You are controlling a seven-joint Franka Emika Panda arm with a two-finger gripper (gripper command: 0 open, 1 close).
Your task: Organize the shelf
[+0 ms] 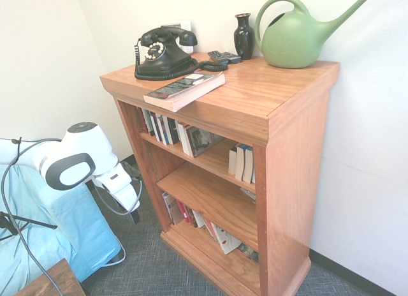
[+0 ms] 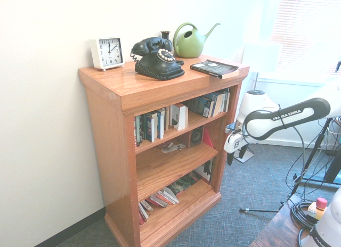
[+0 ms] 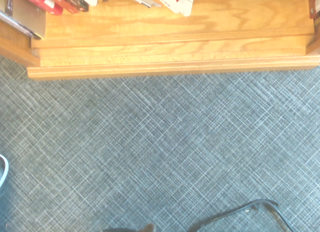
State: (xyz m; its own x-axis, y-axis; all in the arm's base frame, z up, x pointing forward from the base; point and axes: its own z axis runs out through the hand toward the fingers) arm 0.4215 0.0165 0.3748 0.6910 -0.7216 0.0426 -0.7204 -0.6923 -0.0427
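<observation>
A: Nearest the lens in the first exterior view is the white robot arm at lower left, with its two-finger gripper (image 1: 135,214) hanging downward over the grey woven carpet (image 1: 159,264). How do the jaws stand?

B: Released, spread apart, with nothing between them. In the second exterior view the gripper (image 2: 230,157) sits at right of centre, just off the bookcase's front corner.

A: And the reddish-brown wooden bookcase (image 1: 290,181) itself?

B: It fills the middle and right of the first exterior view, set against a white wall. It has a thick overhanging top, three open levels and a stepped plinth base (image 3: 170,54), which runs across the upper part of the wrist view.

A: What's on top?

B: A black rotary telephone (image 1: 167,52) at upper centre, a paperback book (image 1: 185,90) lying flat near the front edge, a small black vase (image 1: 243,36), a dark remote control (image 1: 224,56) beside it, and a green plastic watering can (image 1: 296,36) at upper right. The second exterior view adds a white square clock (image 2: 107,52) at upper left.

A: The levels?

B: The top one holds upright books in two groups with a gap. The middle is mostly bare. On the bottom, books lean and slump.
</observation>
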